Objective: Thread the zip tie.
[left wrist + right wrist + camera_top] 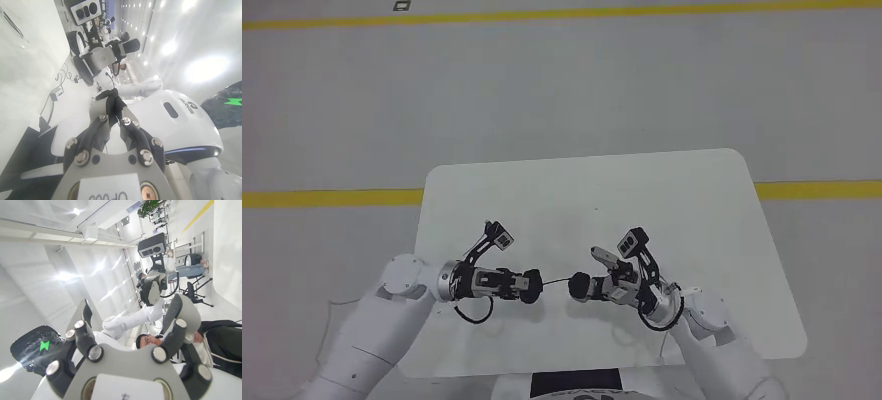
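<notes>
At the left gripper (pixel 534 286), the zip tie (pixel 556 281) runs thin, black.

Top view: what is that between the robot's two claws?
In the top view a thin dark strip, the zip tie, runs across the gap from the left gripper toward the right gripper, over the white table.

A: Zip tie, appearance?
B: Zip tie (pixel 555 281) is a thin black strip, straight and nearly level.
A: Position?
B: It spans the gap between the left gripper (pixel 530 286) and the right gripper (pixel 587 274). One end meets the left tip. Contact at the other end is unclear.
</notes>
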You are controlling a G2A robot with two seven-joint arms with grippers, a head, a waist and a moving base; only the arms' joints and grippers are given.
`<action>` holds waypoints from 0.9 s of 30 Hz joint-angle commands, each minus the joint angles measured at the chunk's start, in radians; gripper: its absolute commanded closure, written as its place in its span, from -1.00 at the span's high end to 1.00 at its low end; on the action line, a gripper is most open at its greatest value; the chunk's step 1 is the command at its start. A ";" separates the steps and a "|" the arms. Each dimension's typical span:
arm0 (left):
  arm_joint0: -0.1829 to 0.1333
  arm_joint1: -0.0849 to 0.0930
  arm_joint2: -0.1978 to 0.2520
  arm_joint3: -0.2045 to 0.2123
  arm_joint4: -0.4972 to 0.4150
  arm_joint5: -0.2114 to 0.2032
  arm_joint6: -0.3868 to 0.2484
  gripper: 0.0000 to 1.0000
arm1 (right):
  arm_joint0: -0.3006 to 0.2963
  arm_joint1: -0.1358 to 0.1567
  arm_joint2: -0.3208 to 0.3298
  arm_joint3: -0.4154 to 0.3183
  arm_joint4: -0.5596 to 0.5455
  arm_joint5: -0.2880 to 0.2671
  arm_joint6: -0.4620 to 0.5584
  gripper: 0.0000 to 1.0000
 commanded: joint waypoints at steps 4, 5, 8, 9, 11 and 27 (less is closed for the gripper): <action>0.000 0.000 0.000 0.000 0.000 0.000 0.000 -1.00 | -0.002 0.002 -0.005 -0.004 -0.036 -0.052 -0.030 1.00; 0.000 0.000 0.000 0.000 0.000 0.000 0.000 -1.00 | -0.003 0.003 -0.006 -0.004 -0.040 -0.065 -0.025 1.00; 0.000 0.000 0.000 0.000 0.000 0.000 0.000 -1.00 | -0.008 0.007 -0.005 -0.008 -0.073 -0.100 -0.014 0.90; 0.000 0.000 0.000 0.000 0.000 0.000 0.000 -1.00 | -0.011 0.009 -0.005 -0.010 -0.079 -0.111 -0.013 0.60; 0.000 0.000 0.000 0.000 0.000 0.000 0.000 -1.00 | -0.015 0.011 -0.005 -0.013 -0.094 -0.126 -0.009 -0.06; 0.000 0.000 0.000 0.000 0.000 0.000 0.000 -1.00 | -0.025 0.024 -0.040 -0.012 -0.137 -0.174 -0.022 -0.74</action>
